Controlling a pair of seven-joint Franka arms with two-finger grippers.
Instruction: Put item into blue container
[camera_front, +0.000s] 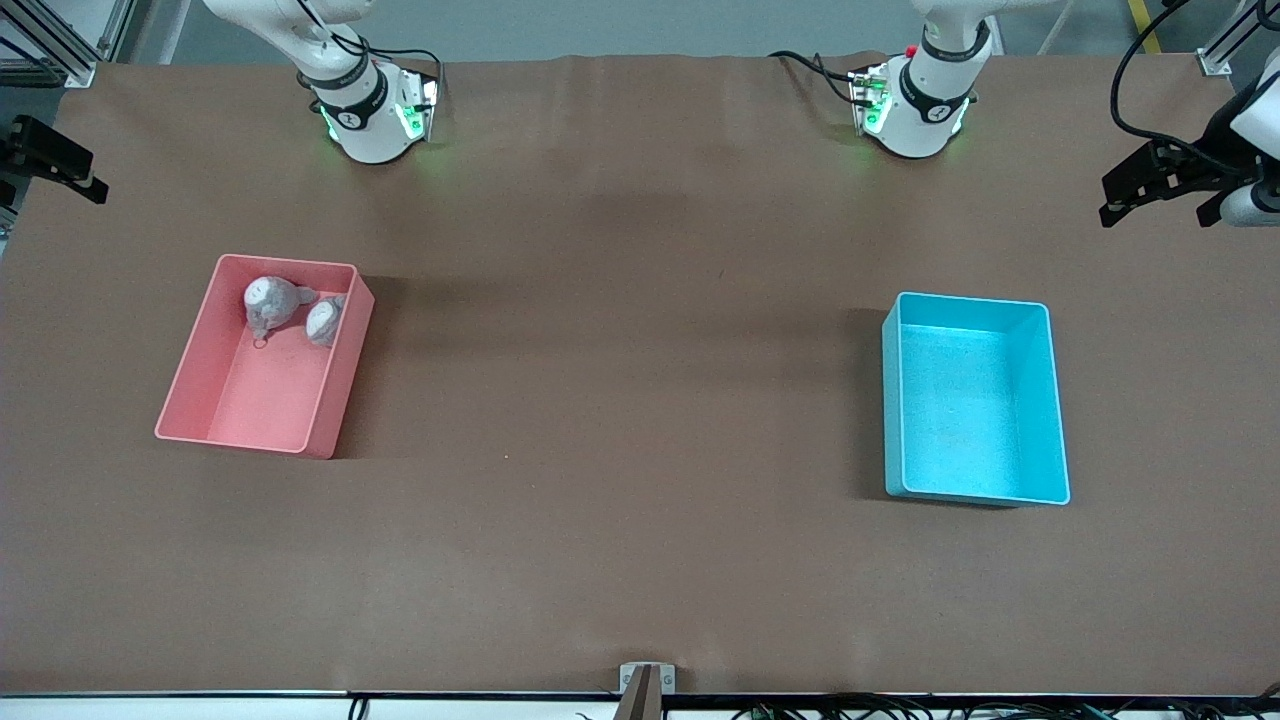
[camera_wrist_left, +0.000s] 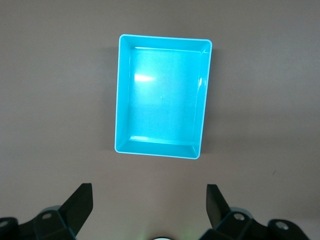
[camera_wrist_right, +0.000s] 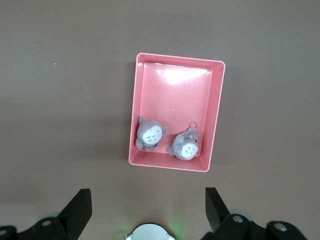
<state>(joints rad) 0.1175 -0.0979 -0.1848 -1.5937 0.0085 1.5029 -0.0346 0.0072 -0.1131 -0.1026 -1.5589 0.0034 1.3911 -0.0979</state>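
- Pink bin — sits toward the right arm's end of the table, well apart from the blue container. It holds 2 grey plush toys, side by side against the bin's short wall nearest the robots' edge of the table; one carries a small ring loop.
- Handling judgement: the toys look light, soft and compressible, not fragile; fabric should not slip. A pinch across the round body seems best, as the wall crowds them.
- Blue container — toward the left arm's end of the table, upright, nothing inside.
- Right gripper — high over the pink bin, fingers spread wide, holding nothing.
- Left gripper — high over the blue container, fingers apart, holding nothing; this arm waits.
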